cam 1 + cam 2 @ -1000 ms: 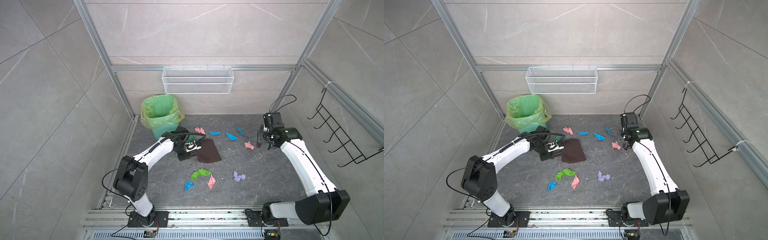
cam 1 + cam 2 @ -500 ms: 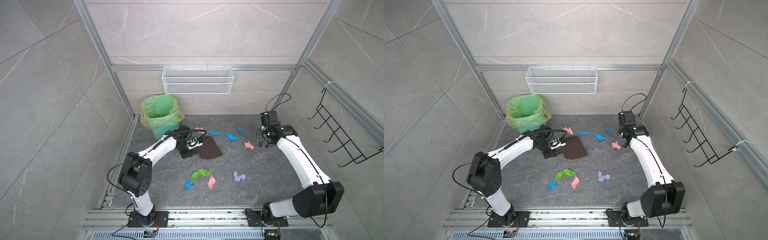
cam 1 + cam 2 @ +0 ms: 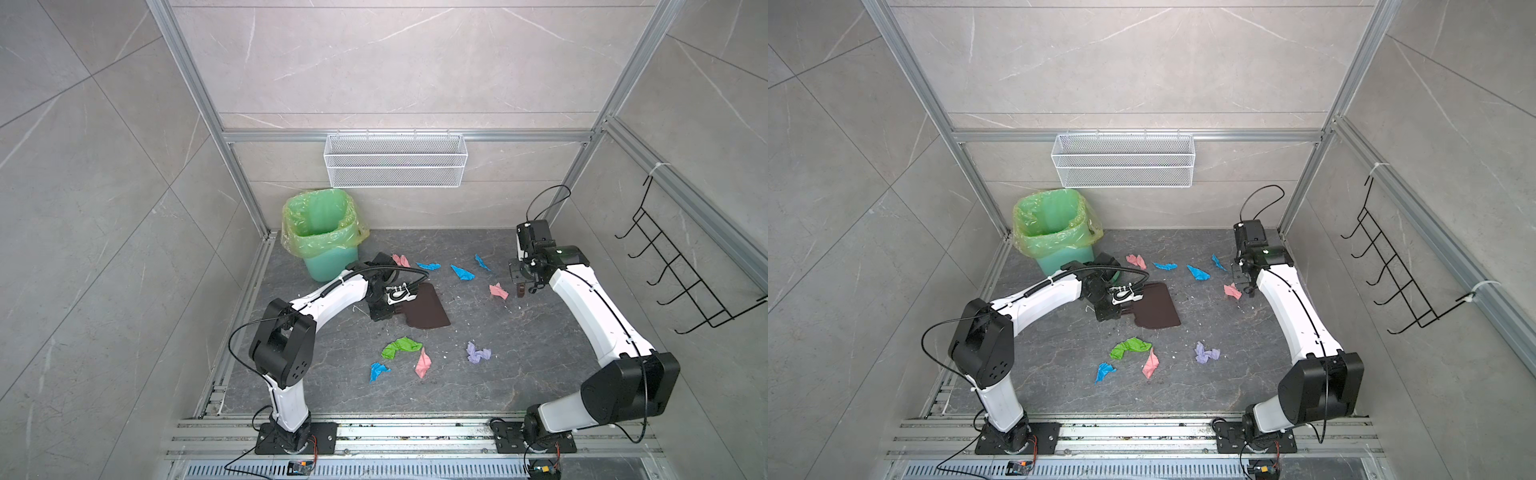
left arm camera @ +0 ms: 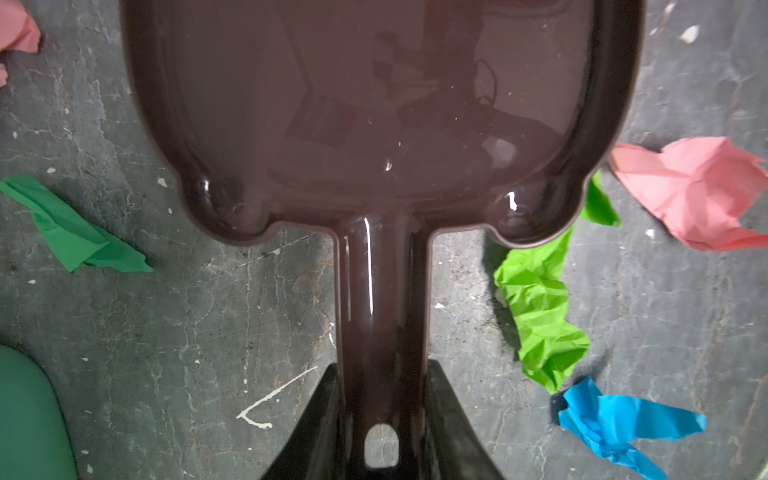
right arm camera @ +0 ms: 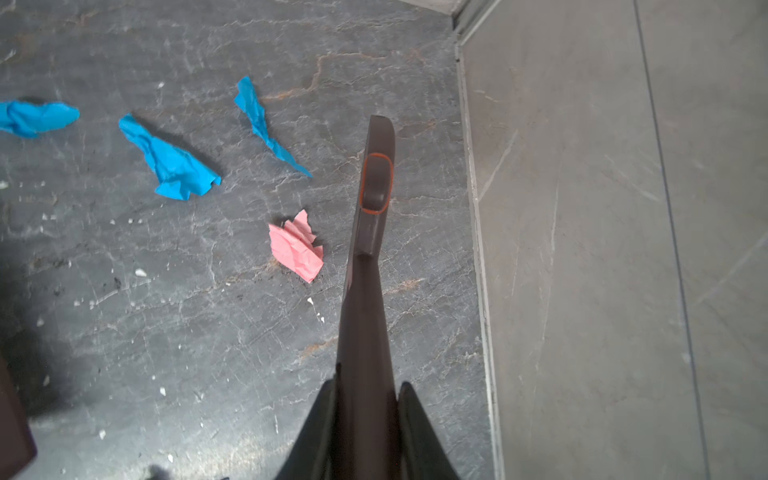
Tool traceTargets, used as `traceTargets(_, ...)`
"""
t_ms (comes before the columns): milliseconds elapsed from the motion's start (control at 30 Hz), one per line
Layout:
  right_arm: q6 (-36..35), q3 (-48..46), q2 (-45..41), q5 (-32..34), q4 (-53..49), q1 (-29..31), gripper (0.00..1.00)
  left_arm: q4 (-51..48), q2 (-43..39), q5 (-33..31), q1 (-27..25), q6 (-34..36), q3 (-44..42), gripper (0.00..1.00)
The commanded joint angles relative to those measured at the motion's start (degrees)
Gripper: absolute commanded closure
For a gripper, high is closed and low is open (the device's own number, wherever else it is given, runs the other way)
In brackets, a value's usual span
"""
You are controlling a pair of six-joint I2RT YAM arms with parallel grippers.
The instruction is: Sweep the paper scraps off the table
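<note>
Crumpled paper scraps (image 3: 401,347) lie loose on the dark grey, pale-veined bench (image 3: 532,374). Green, pink, blue and lilac ones lie on the near side of the brown dustpan (image 3: 428,309). Three blue and two pink lie beyond it and to its right.

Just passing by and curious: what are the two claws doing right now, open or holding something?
Left gripper: shut on the dustpan by its handle.
Right gripper: shut on a brown tool, likely a brush.

Green-lined bin (image 3: 328,266) in back corner; white wire basket (image 3: 395,174), black hook rack (image 3: 681,255) on walls (image 3: 395,62).
</note>
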Motion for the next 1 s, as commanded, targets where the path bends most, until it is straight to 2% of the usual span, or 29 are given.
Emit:
traceTargets(0,-5.2,4.9,1.5,-3.2,-4.8,0.2,1.0,-5.3,2.0,-4.1,-0.6,-0.1,4.4,1.0)
traceTargets(233,-11.2,8.8,5.3,-3.0,-10.6,0.3,1.0,-4.6,1.7,-5.5,-1.6,-0.6,4.1,1.0)
traceTargets(767,-16.9,10.3,11.5,0.2,-15.9,5.6,1.0,-4.6,3.4,-7.7,-2.4,-0.4,4.5,1.0)
traceTargets(967,-16.1,8.9,10.7,-5.2,-18.5,9.9,1.0,-4.0,3.2,-8.2,-2.3,0.2,4.1,1.0)
